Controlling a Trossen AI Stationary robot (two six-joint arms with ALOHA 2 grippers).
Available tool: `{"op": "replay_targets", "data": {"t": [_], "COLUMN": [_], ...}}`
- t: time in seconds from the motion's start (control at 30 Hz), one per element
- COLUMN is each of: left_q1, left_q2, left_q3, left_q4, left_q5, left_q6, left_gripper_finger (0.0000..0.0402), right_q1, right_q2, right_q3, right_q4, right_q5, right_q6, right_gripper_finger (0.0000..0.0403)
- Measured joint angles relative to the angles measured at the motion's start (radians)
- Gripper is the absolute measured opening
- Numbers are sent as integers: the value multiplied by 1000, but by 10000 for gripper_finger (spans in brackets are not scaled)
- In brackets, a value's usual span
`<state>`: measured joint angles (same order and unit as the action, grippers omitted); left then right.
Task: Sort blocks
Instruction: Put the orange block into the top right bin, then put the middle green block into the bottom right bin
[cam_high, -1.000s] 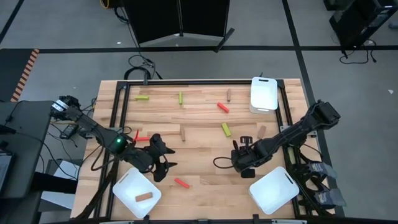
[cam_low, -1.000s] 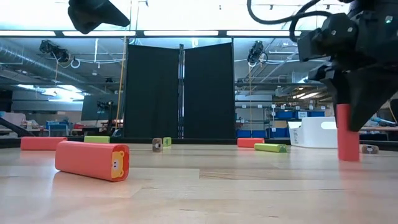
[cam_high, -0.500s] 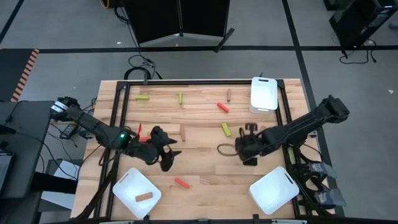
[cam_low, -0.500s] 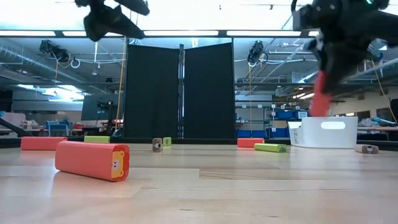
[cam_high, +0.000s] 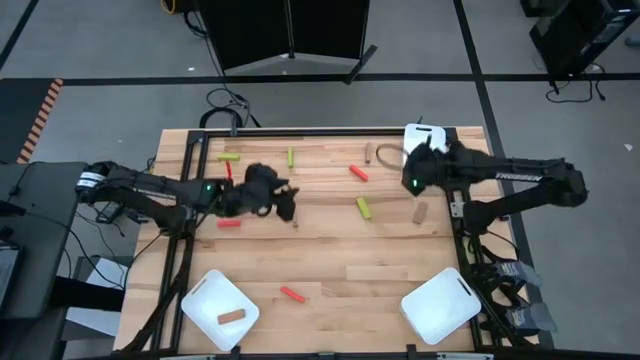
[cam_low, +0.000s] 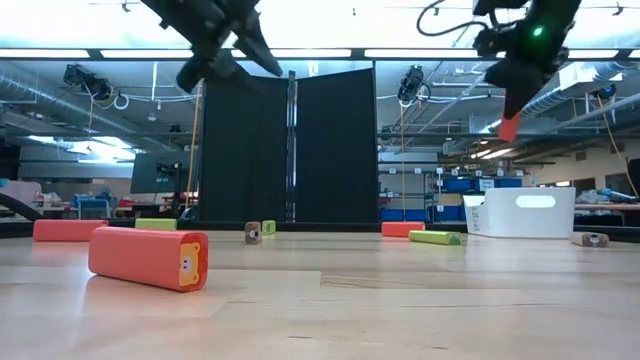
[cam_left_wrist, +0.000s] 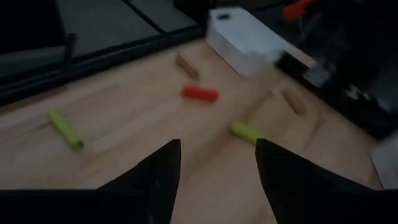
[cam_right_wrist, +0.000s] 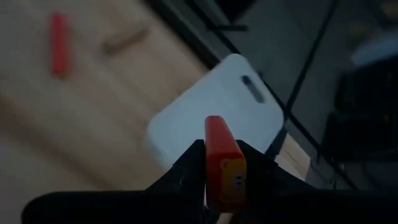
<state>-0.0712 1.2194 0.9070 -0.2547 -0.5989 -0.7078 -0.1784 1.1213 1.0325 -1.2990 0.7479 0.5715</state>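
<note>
My right gripper (cam_high: 412, 172) is shut on a red block (cam_right_wrist: 221, 155) and hovers high over the table's far right, beside a white tray (cam_high: 425, 150); in the low view the block (cam_low: 509, 126) shows below the fingers. My left gripper (cam_left_wrist: 217, 180) is open and empty, raised above the table's middle left (cam_high: 284, 203). Other blocks lie flat on the wood: yellow-green ones (cam_high: 231, 157), (cam_high: 291, 157), (cam_high: 364, 208), red ones (cam_high: 358, 173), (cam_high: 229, 223), (cam_high: 292, 294), brown ones (cam_high: 368, 153), (cam_high: 421, 211). One brown block (cam_high: 231, 316) lies in the near-left tray. My right gripper pinches the red block between its two fingers (cam_right_wrist: 186, 165), on the block's long sides. The free end (cam_right_wrist: 216, 124) sticks out past the fingertips. The fingers point down at a slant, and the block hangs below them, tilted and lifted clear of the table.
White trays sit at the near-left corner (cam_high: 205, 300) and the near-right corner (cam_high: 440, 305). A dark frame rail (cam_high: 300, 130) runs along the table's far edge. Bare wood lies in the middle near part (cam_high: 350, 260).
My right gripper has lifted the red block off the table at the near right, carried it up and toward the far edge, and now holds it next to the far-right tray. My left gripper has risen from by the near-left tray and moved far and right.
</note>
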Motion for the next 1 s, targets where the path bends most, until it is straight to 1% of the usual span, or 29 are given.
{"op": "replay_targets", "data": {"t": [0.07,0.17,0.23,0.33,0.4,0.5,0.6,0.7,0.77,0.87,0.9,1.0], "left_q1": [54,124,151,173,184,206,241,281,310,366,385,444], "left_q2": [0,2,9,10,11,15,39,79,111,173,194,263], "left_q3": [0,0,0,0,0,0,0,0,0,0,0,0], "left_q4": [-2,-13,-12,-23,-47,-77,-91,-85,-76,-52,-31,35], "left_q5": [49,123,148,158,159,160,170,208,229,245,262,363], "left_q6": [0,0,0,19,21,7,-5,-18,-28,-30,-30,-32], "left_gripper_finger": [211,211,211,211,211,211,211,211,211,211,211,213], "right_q1": [-79,-196,-271,-371,-423,-468,-468,-442,-414,-362,-343,-282], "right_q2": [3,22,36,50,54,48,19,-25,-61,-121,-142,-193], "right_q3": [0,-6,-26,-74,-111,-155,-168,-169,-169,-169,-169,-169], "right_q4": [44,99,139,188,217,281,343,398,432,473,489,538], "right_q5": [-6,-42,-66,-107,-114,-126,-152,-158,-167,-202,-216,-256], "right_q6": [-37,-97,-128,-154,-166,-194,-224,-246,-258,-259,-256,-246], "right_gripper_finger": [70,70,70,72,104,179,238,269,278,280,279,273]}}
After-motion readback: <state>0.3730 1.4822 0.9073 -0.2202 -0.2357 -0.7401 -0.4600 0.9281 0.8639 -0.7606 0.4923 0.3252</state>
